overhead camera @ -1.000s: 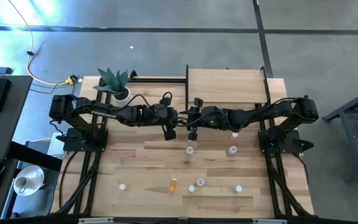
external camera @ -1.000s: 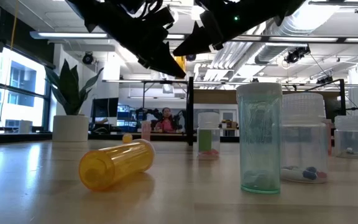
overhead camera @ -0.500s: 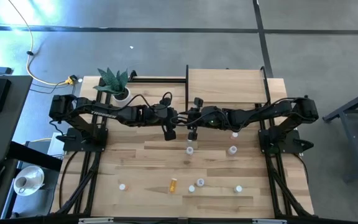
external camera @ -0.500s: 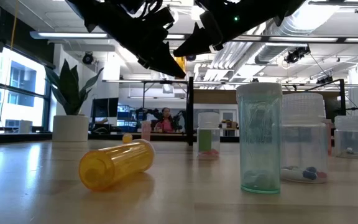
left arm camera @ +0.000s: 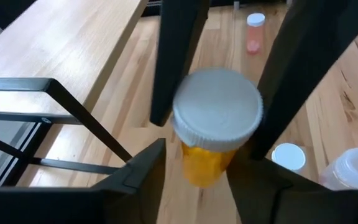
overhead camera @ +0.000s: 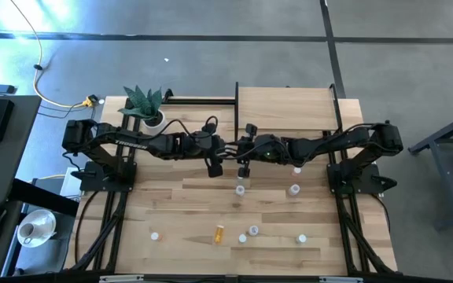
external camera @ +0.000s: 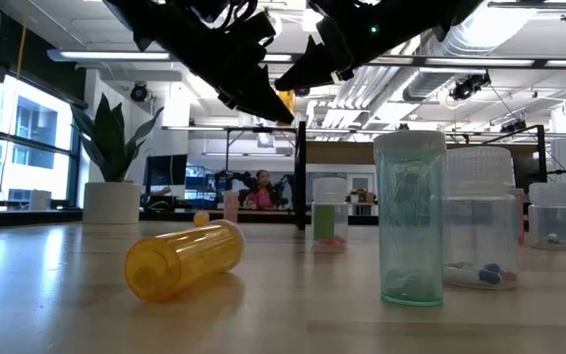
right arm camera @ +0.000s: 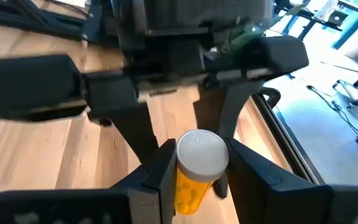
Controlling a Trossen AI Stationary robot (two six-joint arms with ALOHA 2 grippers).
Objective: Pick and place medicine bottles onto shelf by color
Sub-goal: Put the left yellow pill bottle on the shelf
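An orange medicine bottle [left arm camera: 207, 158] with a white cap [right arm camera: 201, 151] is held in the air between my two grippers, above the table's middle. My right gripper [right arm camera: 199, 169] is shut on it. My left gripper [left arm camera: 197, 177] is open, one finger on either side of the bottle's body; I cannot tell whether they touch it. In the high view the arms hide the bottle where they meet [overhead camera: 230, 149]. The shelf [overhead camera: 288, 110] stands at the far right. Other bottles [overhead camera: 240, 189] [overhead camera: 294, 189] stand upright on the table, and one orange bottle [overhead camera: 219, 233] lies on its side. My right gripper pinches the orange bottle between its two fingers [right arm camera: 236, 163] at the cap's rim [left arm camera: 219, 140], one finger on each side. The fingers slant down from the table's right. The bottle is lifted clear of the table, cap toward both wrist cameras, its body hanging below the cap.
A potted plant [overhead camera: 146, 106] stands at the far left. Several small bottles [overhead camera: 254, 230] [overhead camera: 301, 238] [overhead camera: 155, 235] are scattered along the near part of the table. The shelf's black posts [left arm camera: 86, 118] stand close to the grippers.
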